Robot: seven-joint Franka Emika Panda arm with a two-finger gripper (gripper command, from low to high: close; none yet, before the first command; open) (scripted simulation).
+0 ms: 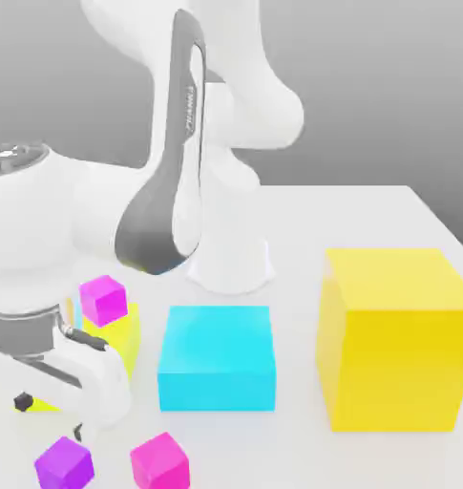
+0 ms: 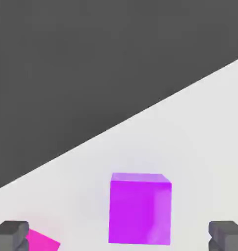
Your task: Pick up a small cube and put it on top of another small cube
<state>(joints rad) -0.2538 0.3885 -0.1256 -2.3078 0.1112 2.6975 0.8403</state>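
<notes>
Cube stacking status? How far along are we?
Done: open gripper lined up roughly over the purple cube, by the look of it. In hand: nothing, fingers stand well apart. Left: grasp, lift, place; purple and pink cubes sit separately, unstacked.

White arm point(image 1: 233, 115), dark-grey trim, white lettering.

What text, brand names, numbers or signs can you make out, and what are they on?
"FRANKA": running lengthwise on the dark panel of the robot arm.
Unreadable: small dark markings on the arm's rounded housing, too small to make out.
</notes>
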